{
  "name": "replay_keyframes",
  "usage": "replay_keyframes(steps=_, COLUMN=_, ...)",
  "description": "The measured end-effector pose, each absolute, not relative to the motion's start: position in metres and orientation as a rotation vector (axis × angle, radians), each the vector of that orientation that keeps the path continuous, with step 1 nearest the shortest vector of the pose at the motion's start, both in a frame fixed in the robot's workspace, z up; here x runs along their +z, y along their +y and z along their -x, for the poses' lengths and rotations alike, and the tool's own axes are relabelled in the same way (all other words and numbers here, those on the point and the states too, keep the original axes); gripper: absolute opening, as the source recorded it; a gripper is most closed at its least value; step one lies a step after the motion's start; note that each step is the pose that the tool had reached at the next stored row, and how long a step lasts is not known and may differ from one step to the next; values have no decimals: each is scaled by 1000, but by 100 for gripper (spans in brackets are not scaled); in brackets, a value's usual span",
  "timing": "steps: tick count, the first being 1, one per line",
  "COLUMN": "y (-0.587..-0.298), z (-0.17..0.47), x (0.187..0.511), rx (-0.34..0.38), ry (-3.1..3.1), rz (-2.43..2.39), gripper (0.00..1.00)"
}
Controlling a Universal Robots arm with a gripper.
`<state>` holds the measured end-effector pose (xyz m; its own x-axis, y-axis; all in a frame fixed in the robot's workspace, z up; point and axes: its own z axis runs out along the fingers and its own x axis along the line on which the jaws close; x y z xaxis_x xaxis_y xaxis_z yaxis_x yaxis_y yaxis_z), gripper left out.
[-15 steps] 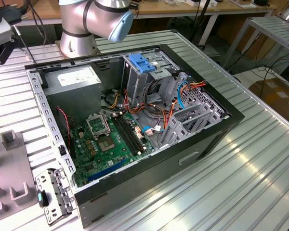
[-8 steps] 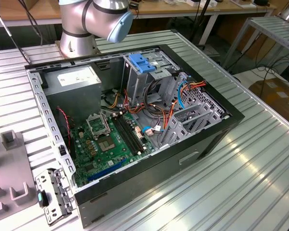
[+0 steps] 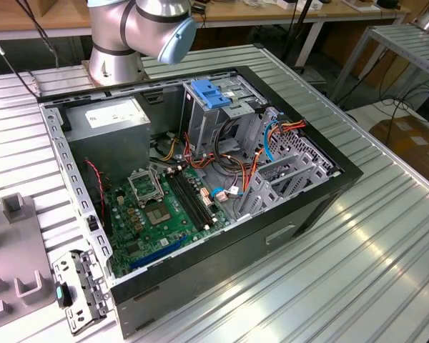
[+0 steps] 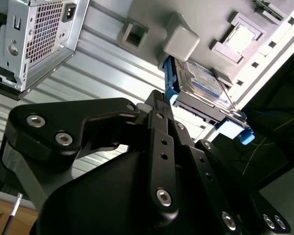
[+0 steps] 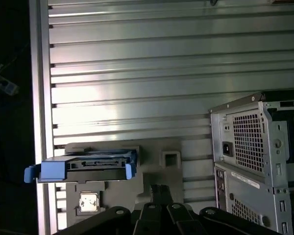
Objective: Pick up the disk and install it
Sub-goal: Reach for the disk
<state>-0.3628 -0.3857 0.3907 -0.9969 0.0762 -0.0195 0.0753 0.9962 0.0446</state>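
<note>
Hand (image 5: 159,188) closed, empty; disk (image 5: 88,164) silver, blue-railed, standing in grey holder (image 5: 176,147).

No legible print on the disk (image 4: 202,81) label or the power-supply sticker (image 3: 113,112).

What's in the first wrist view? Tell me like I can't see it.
The disk, framed by blue rails, sits on a grey holder on the ribbed metal table. The black gripper hangs close to the holder. The vented back of a computer case stands beside the holder.
</note>
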Motion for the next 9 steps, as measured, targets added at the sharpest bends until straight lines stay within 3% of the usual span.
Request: replay_keyframes(steps=9, y=-386, z=390, x=390, rx=69, ry=3121, rz=-119, gripper=11)
